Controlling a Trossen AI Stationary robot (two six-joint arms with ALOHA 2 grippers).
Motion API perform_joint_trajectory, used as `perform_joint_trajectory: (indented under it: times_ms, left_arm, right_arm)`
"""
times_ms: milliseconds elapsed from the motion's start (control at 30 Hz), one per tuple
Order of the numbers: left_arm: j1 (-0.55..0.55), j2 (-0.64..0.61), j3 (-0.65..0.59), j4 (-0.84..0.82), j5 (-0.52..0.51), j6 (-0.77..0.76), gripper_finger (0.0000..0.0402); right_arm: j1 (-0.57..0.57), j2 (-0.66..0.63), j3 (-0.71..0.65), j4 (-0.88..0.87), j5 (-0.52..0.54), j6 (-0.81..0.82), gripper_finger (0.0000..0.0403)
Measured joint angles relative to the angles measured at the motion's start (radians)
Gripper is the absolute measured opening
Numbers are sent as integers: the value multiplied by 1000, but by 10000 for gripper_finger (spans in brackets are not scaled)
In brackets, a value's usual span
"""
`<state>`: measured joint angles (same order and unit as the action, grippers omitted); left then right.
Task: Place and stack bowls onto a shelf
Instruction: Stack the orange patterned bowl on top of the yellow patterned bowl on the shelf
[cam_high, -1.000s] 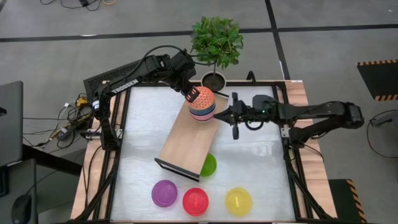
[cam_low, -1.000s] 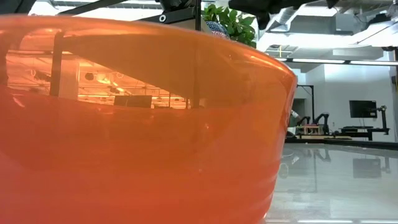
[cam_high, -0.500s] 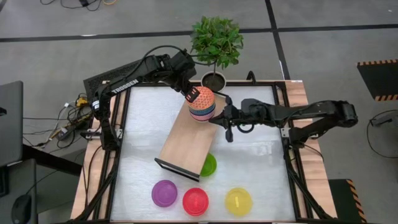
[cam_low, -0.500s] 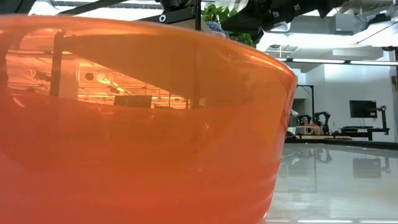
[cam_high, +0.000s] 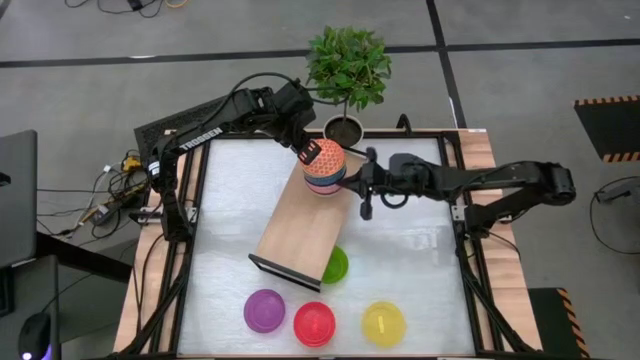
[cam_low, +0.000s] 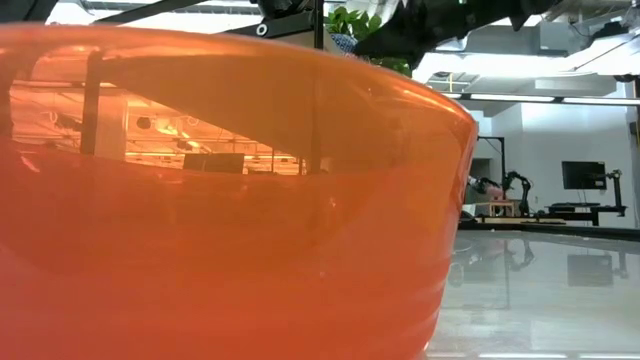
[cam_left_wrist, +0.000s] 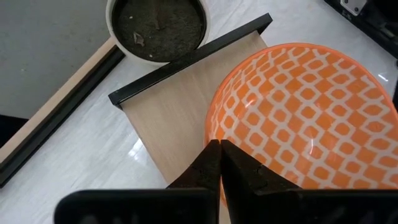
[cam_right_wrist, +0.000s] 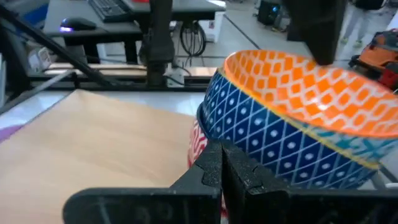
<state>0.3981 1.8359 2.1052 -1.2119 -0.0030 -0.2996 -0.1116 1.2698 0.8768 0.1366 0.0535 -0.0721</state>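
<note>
Left gripper (cam_left_wrist: 219, 163) — dark fingers pressed together, pinching the rim of the orange bowl (cam_left_wrist: 305, 115), a glossy orange-and-white lattice pattern inside. It is sitting on top of a stack: beneath it a blue-white bowl (cam_right_wrist: 273, 134) with a diamond grid, and under that a red-white bowl (cam_right_wrist: 198, 146) is just showing. The stack is resting at the far end of the shelf (cam_high: 300, 225), a long pale wood board with smooth grain and a dark metal edge, lying slanted on the white tabletop (cam_high: 410, 260).

Right gripper (cam_high: 362, 188) — fingers pressed together, holding nothing, hovering just right of the stack.

Beyond the shelf's far end, a round pot (cam_left_wrist: 155, 28) of dark soil is carrying a leafy plant (cam_high: 347, 65). A green bowl (cam_high: 337, 265) is peeking out beside the shelf's near end. Along the near edge — purple bowl (cam_high: 264, 310), red bowl (cam_high: 314, 323), yellow bowl (cam_high: 383, 323), plain and round, in a row. The red one is filling the low view, translucent and ribbed.
</note>
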Motion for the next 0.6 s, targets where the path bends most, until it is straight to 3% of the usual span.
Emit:
perform_joint_trajectory:
  times_ms: [367,600]
  left_arm:
    - [0,0,0,0,3,0,0]
    - [0,0,0,-1,2,8,0]
  right_arm:
    - [27,27,-2,-20,-21,1,19]
    - [40,-60,-2,38,3,-37,19]
